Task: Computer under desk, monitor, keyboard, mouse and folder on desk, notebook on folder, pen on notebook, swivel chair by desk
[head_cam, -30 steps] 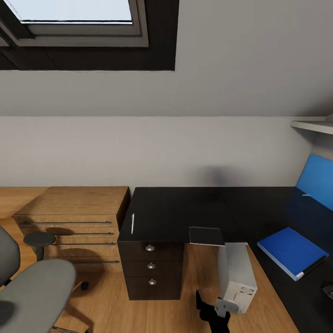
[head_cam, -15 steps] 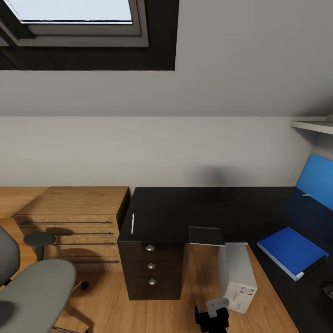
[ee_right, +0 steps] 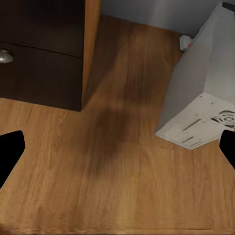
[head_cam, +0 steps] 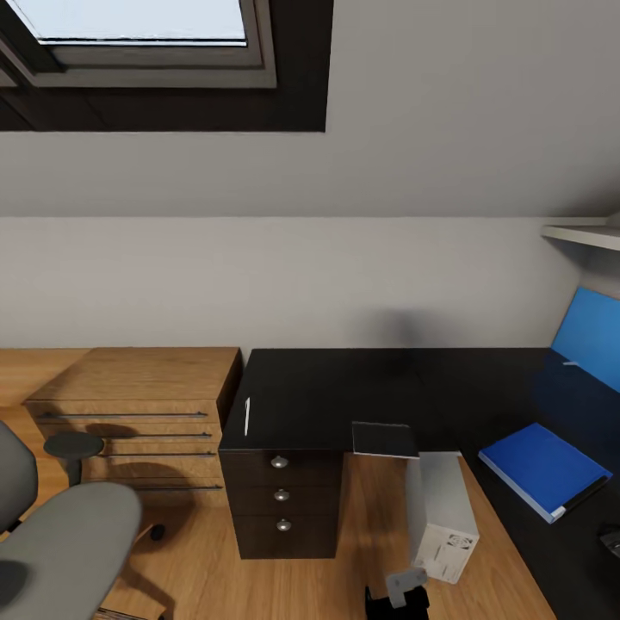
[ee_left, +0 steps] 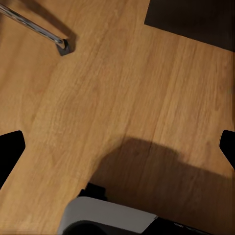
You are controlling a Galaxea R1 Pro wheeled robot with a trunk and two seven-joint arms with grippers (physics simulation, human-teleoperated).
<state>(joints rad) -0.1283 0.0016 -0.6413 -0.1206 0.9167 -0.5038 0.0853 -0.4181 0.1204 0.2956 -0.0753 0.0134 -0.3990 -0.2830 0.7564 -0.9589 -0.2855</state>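
Wood floor runs under the black worktop [head_cam: 344, 392], where the computer [head_cam: 441, 517] sits tucked, its place by the task. Folder [head_cam: 542, 469] lies on that worktop beyond it. Right end effector [head_cam: 398, 596] hangs low near the computer; its spread I cannot tell.

Right end effector [head_cam: 398, 594] lower, off computer [head_cam: 441, 515].

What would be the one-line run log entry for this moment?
blue flat folder: on black desk | grey-white computer tower: floor, under desk | right jaws: open
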